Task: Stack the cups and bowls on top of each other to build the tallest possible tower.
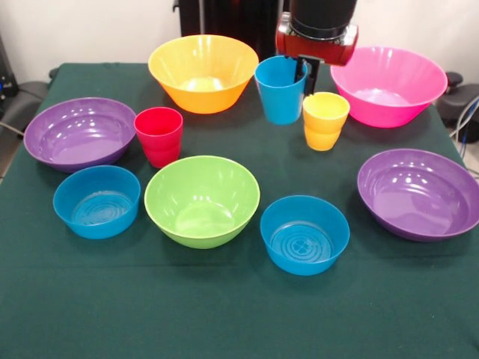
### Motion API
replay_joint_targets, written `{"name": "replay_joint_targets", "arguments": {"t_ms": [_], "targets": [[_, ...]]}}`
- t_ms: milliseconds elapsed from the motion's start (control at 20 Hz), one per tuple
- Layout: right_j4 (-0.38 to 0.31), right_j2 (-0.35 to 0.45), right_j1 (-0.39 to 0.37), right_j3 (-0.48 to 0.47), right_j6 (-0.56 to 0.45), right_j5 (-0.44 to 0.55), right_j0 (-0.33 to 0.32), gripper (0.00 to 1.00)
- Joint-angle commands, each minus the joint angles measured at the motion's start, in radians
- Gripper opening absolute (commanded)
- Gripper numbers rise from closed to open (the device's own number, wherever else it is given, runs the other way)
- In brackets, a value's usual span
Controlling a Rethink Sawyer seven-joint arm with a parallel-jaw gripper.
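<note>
Arm: comes down from the top edge at the far side of the table (239,329), red and black wrist upright, above the blue cup (280,90).
Hand (305,75): dark fingers (310,75) reach down at the blue cup's right rim, one looks to be inside the rim; they are pinching the wall.
Blue cup: upright, far centre, between orange bowl (203,71) and pink bowl (389,84).
Yellow cup (325,120): upright, just beside the blue cup on its right and nearer the camera.
Red cup (159,136): upright, left of centre, beside the left purple bowl (79,132).
Right purple bowl (419,193): near the right edge, well apart from the left one.
Green bowl (202,200): centre, between two small blue bowls.
Left blue bowl (96,200): in front of the left purple bowl.
Right blue bowl (304,234): nearest the camera.
Tower: none stacked, every cup and bowl sits alone, mouth up, on the table.
</note>
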Motion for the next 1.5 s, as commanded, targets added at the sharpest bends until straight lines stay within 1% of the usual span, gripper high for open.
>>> {"name": "replay_joint_targets", "arguments": {"t_ms": [50,300,450,500,550,600,650,700,750,800,850,1050,1400,1500], "targets": [[-0.045,0.039,0.044,-0.114,0.085,0.06,0.007,0.0],[-0.058,0.035,0.104,-0.201,0.073,0.089,0.003,0.0],[-0.065,0.025,0.119,-0.223,0.071,0.085,0.006,0.0],[-0.067,0.023,0.129,-0.244,0.068,0.093,0.005,0.0],[-0.071,0.018,0.129,-0.242,0.067,0.09,0.006,0.0],[-0.072,0.014,0.146,-0.275,0.066,0.101,0.005,0.0],[-0.073,0.012,0.148,-0.274,0.064,0.094,0.005,0.0],[-0.074,0.008,0.173,-0.319,0.065,0.11,0.005,0.0],[-0.074,0.006,0.175,-0.321,0.065,0.108,0.006,0.0],[-0.072,0.002,0.197,-0.355,0.068,0.117,0.006,0.0],[-0.071,0.0,0.202,-0.361,0.071,0.119,0.008,0.0],[-0.063,-0.016,0.269,-0.456,0.088,0.144,0.019,0.0],[-0.041,-0.033,0.303,-0.508,0.11,0.194,0.033,0.0],[-0.037,-0.036,0.309,-0.511,0.12,0.188,0.039,0.0]]}}
